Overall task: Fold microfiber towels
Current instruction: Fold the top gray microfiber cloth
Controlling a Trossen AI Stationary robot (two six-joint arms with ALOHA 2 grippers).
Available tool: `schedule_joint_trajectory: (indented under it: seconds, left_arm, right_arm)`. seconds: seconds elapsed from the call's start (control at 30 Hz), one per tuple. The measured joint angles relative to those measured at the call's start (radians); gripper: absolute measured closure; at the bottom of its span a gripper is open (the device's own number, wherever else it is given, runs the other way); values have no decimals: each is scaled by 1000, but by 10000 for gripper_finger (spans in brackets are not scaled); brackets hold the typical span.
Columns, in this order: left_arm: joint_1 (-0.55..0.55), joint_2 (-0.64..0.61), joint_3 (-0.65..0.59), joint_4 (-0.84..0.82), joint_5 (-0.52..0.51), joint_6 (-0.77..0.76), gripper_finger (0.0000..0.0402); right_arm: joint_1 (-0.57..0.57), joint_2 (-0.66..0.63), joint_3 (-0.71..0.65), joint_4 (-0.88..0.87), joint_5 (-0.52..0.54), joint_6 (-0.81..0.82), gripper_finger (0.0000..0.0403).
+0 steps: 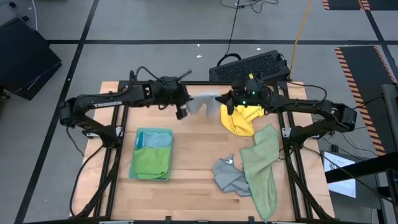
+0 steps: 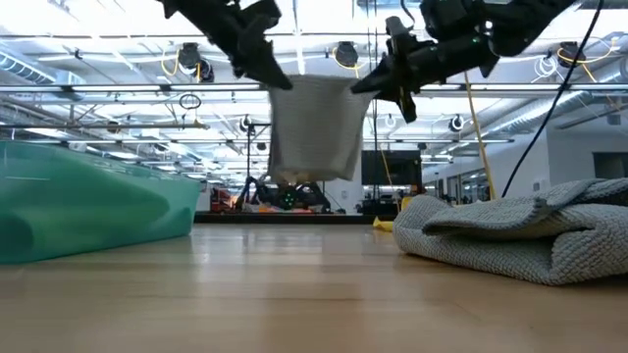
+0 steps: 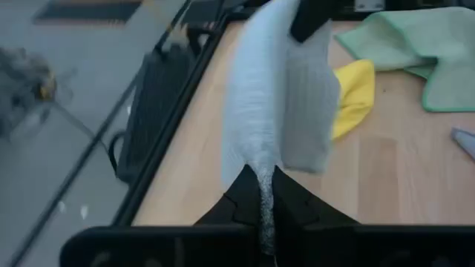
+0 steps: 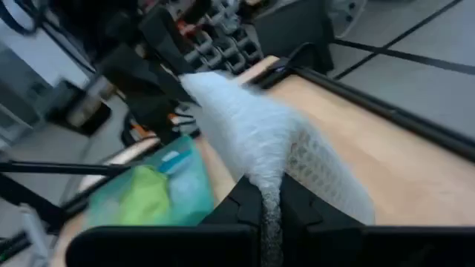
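A pale grey microfiber towel (image 2: 314, 127) hangs in the air over the table's far middle, stretched between my two grippers. My left gripper (image 1: 181, 112) is shut on its left top corner and my right gripper (image 1: 224, 102) on its right top corner. A yellow towel (image 1: 244, 119) lies crumpled below the right gripper. A pale sage green towel (image 1: 261, 168) and a grey towel (image 1: 230, 177) lie loose at the near right. Folded light blue and bright green towels (image 1: 151, 154) are stacked in a teal bin at the left. My left gripper pinches the towel's top left corner (image 3: 261, 194) between its two fingers, slanting down from the table's left. The cloth hangs below the fingers, clear of the table. My right gripper pinches the top right corner (image 4: 269, 199) between its two fingers, coming nearly level from the table's right. The top edge (image 2: 319, 80) runs straight between the two grippers.
A black case with a handle lies just beyond the table's far edge. The dark frame rails (image 1: 289, 155) run along the table's left and right sides. Bare wood (image 1: 193, 162) shows between the folded stack and the loose towels.
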Motion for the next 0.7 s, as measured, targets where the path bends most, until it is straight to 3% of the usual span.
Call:
schedule_joint_trajectory:
  seconds: [0.2,0.3,0.4,0.57,0.7]
  left_arm:
    - [-3,26,-30,-154,149,-88,391]
    - [-43,48,-137,-113,225,-97,395]
    - [-93,49,-260,51,360,-170,393]
    - [-193,51,-394,226,386,-274,391]
    - [-207,44,-395,229,384,-320,395]
  right_arm:
    - [53,50,-4,-138,-7,-88,398]
    - [114,88,-54,-139,-10,-82,398]
    - [187,129,-89,-139,-44,-64,398]
    - [304,208,-106,-92,-69,35,398]
    - [314,216,-106,-6,-31,130,398]
